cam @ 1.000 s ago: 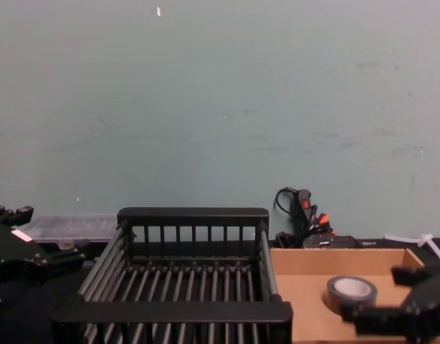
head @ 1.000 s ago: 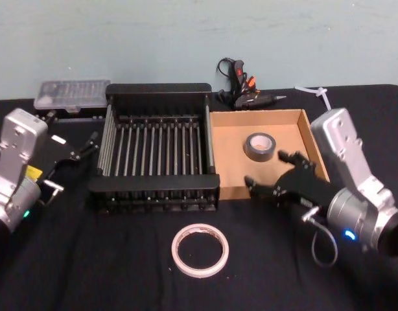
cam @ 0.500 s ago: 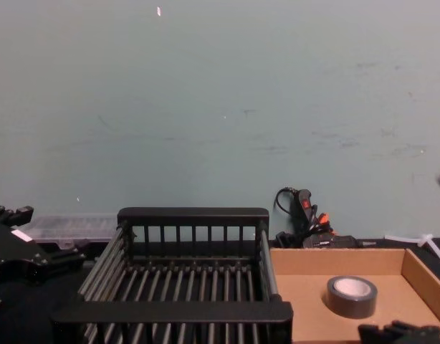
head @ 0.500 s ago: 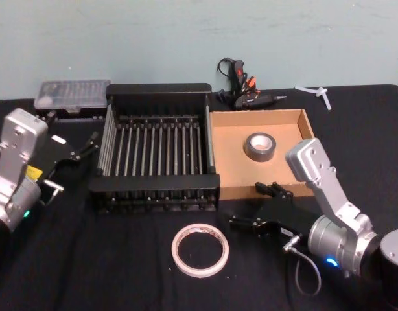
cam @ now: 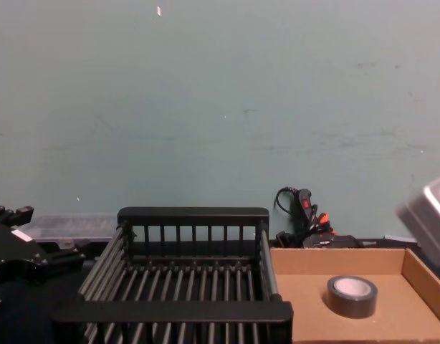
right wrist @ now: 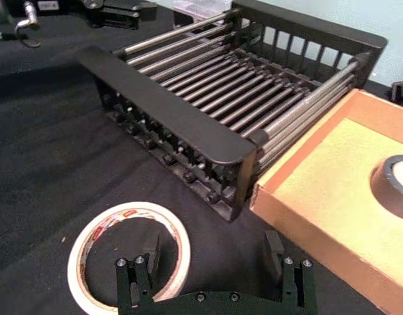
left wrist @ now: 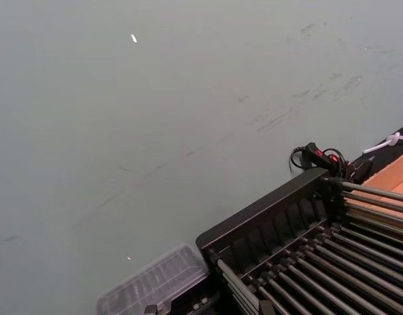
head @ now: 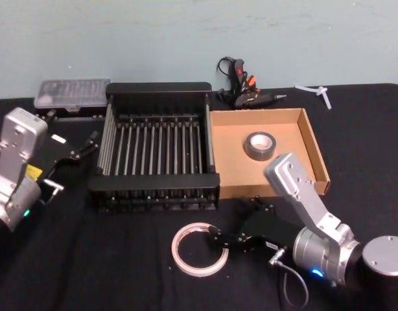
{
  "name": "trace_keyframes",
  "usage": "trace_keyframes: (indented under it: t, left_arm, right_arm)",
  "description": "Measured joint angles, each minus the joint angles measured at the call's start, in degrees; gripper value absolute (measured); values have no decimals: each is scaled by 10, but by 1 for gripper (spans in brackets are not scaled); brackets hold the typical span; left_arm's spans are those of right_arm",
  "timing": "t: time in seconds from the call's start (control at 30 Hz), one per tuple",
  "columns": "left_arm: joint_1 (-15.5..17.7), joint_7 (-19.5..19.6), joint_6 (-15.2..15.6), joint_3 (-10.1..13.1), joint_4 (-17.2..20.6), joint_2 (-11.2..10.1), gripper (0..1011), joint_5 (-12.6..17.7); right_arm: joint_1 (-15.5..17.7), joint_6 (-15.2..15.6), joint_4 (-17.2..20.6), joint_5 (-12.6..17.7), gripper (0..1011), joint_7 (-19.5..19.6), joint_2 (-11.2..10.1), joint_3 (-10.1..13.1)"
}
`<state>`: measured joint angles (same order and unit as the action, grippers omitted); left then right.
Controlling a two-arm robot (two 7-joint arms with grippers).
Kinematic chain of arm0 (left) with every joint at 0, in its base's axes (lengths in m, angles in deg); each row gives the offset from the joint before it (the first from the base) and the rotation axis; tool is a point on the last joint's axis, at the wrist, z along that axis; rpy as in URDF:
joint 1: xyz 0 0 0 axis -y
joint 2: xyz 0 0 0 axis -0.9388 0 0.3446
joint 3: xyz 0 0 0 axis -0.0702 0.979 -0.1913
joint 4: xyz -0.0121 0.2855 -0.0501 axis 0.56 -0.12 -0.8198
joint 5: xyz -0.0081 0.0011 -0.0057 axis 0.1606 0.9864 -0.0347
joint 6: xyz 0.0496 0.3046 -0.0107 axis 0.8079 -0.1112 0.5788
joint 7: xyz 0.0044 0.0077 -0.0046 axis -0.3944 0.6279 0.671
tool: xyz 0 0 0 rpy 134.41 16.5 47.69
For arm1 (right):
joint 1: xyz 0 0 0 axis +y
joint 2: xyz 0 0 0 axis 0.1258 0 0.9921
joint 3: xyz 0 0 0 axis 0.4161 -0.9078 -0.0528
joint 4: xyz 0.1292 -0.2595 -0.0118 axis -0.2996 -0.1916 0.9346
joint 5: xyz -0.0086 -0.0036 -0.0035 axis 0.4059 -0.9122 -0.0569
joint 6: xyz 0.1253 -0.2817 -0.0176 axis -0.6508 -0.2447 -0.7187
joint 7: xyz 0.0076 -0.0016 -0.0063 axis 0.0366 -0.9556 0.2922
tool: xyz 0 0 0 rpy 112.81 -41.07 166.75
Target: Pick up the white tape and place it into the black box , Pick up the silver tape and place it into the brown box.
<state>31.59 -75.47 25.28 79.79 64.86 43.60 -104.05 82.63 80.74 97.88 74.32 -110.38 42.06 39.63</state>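
Note:
The white tape [head: 199, 249] lies flat on the black cloth in front of the black box [head: 153, 182]. My right gripper [head: 236, 220] is open and low at the tape's right side. In the right wrist view one finger [right wrist: 149, 254] stands inside the white tape [right wrist: 132, 211] ring and the other outside it, toward the brown box [right wrist: 333, 197]. The silver tape [head: 259, 146] rests on the floor of the brown box [head: 231, 162], to the right of the black box. My left gripper [head: 72, 161] is parked open at the far left of the table.
A glue gun [head: 241, 87] and a white plastic piece [head: 316, 91] lie behind the brown box. A clear plastic case [head: 72, 94] sits at the back left. Bare black cloth stretches left of the white tape and along the table's right side.
My right gripper has moved from the brown box's front edge down and left to the white tape, staying open. The left arm and both tapes have not moved.

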Motion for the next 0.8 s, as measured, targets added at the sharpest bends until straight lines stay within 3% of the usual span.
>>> trace_keyframes:
  t: [0.37,0.8]
  left_arm:
    - [0,0,0,0,0,0,1001,0]
    - [0,0,0,0,0,0,1001,0]
  right_arm:
    - [-4,-40,-15,-28,1002,-3,-5,-28]
    - [-17,-41,-37,-28,1002,-14,1,-34]
